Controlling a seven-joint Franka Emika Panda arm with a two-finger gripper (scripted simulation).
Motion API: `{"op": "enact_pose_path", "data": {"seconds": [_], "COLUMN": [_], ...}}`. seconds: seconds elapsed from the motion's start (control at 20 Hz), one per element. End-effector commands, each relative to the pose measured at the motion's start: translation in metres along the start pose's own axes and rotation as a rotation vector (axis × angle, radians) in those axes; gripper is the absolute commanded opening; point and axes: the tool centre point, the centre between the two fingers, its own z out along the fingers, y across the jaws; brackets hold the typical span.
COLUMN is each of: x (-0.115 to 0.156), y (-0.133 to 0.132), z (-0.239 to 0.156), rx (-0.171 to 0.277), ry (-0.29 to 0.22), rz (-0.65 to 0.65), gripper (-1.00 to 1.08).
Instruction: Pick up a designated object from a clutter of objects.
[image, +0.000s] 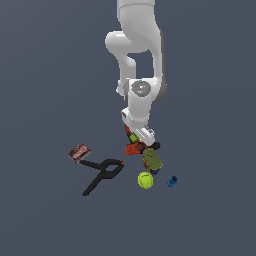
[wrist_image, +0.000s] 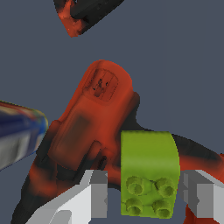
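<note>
Two grey fingers (wrist_image: 94, 197) of the end effector (wrist_image: 146, 197) flank the lime-green block (wrist_image: 148, 170), spread wide. Block lies against the orange-red drill (wrist_image: 94, 120).

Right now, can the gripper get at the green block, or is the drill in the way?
Probably yes. In the wrist view the green block sits between the open gripper fingers, a gap showing on each side. The drill lies right beside and behind it, close to one finger, so closing may brush it.
</note>
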Motion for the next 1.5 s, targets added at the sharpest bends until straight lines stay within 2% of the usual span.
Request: {"op": "enact_pose_path", "data": {"seconds": [0.0, 0.8, 1.15, 1.45], "x": [0.0, 0.003, 0.012, 0.024], "y": [0.002, -0.002, -0.01, -0.02], "z": [0.003, -0.011, -0.044, -0.09], "rx": [-0.005, 0.0, -0.001, -0.003], "ry": [-0.003, -0.001, 0.0, 0.001], "rz": [0.003, 0.001, 0.002, 0.003], "gripper": [-1.0, -1.0, -1.0, -1.0]}}
